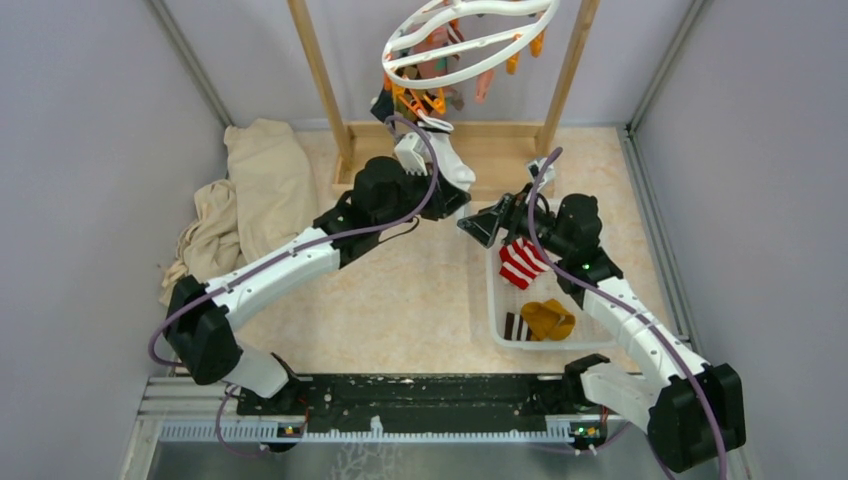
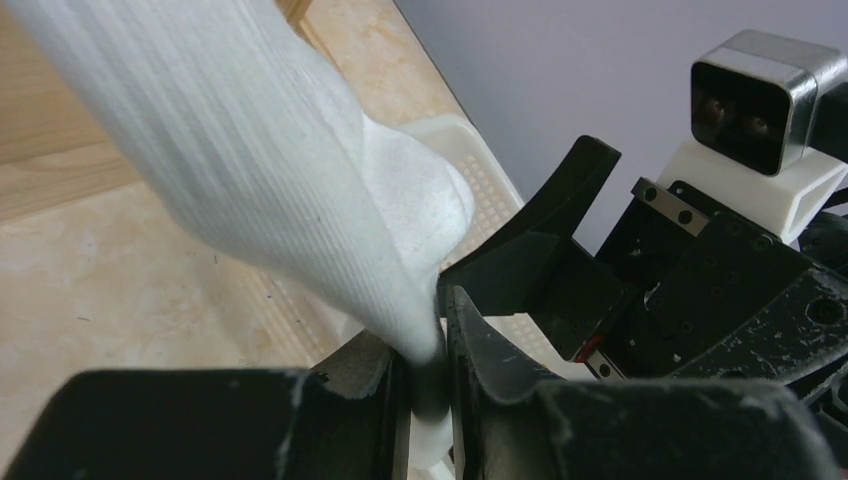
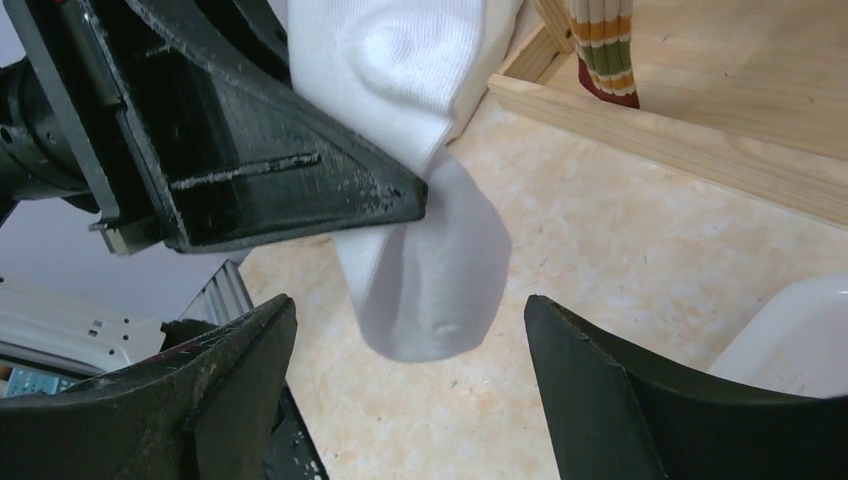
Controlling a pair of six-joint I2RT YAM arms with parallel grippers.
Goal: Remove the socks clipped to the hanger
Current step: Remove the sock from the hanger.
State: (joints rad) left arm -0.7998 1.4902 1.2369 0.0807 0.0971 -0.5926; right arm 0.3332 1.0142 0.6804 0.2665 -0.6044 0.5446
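You have bare table (image 1: 420, 300) between the two arms. On the left, a beige cloth heap (image 1: 250, 190) fills the way to the wall (image 1: 80, 150). Ahead, the wooden frame (image 1: 322, 90) flanks the hanger (image 1: 470, 40) with its posts, and its base bar crosses low. The left gripper (image 2: 430, 340), pinching the white sock (image 3: 430, 280), crowds the right gripper (image 3: 405, 320), whose spread jaws leave gaps on either side of the sock's toe. The basket (image 1: 492, 300) sits against your right arm.
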